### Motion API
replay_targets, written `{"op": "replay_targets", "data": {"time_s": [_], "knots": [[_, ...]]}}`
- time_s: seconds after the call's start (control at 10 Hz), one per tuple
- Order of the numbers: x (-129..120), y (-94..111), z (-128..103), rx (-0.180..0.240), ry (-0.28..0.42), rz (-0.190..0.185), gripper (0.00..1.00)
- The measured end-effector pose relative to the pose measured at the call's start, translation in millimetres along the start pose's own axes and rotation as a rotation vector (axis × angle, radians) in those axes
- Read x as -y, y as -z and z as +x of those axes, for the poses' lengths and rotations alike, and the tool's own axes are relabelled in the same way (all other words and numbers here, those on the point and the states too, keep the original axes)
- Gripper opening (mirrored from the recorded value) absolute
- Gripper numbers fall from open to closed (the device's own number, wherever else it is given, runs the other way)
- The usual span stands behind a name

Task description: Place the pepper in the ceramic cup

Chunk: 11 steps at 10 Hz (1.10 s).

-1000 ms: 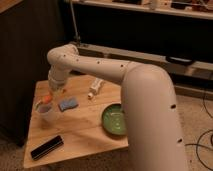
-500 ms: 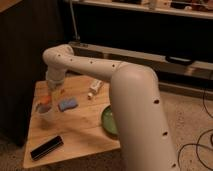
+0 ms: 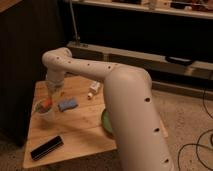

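Wooden table (image 3: 85, 132) in a dim room, dark shelving behind — your arm (image 3: 125, 95) fills about a quarter of the view and hides the right half of the tabletop. Gripper (image 3: 52, 92) sits low over the left end, right above the cup (image 3: 44, 112). Pepper (image 3: 47, 103) shows as an orange-red bit at the cup's rim, just under the gripper; looks like it's at or partly inside the mouth, but whether it's held or already let go I can't tell — the jaws can't be made out at all. Step in hand, by my read: the drop-in, late in the task. Next you need the pepper fully clear of the rim and inside, then a straight lift up so you don't tip the cup, which is light and near the table edge. Counts: one pepper, one cup, one blue-grey piece (image 3: 67, 104) just beside the cup, one green bowl (image 3: 105, 121) mostly hidden by the arm, one black bar (image 3: 47, 148) near the front edge, one small white bottle (image 3: 93, 89) further back.
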Motion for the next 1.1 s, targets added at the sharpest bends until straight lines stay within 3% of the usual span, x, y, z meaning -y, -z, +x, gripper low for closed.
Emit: {"op": "replay_targets", "data": {"time_s": [0.2,0.6,0.7,1.1], "knots": [[-0.4,-1.6,0.9,-0.004,0.0,-0.001,0.34],[1.7,3.4,2.7,-0.035,-0.011,0.034,0.75],[1.8,3.4,2.4,-0.04,-0.012,0.038,0.79],[1.3,3.9,2.7,-0.05,-0.019,0.043,0.8]]}}
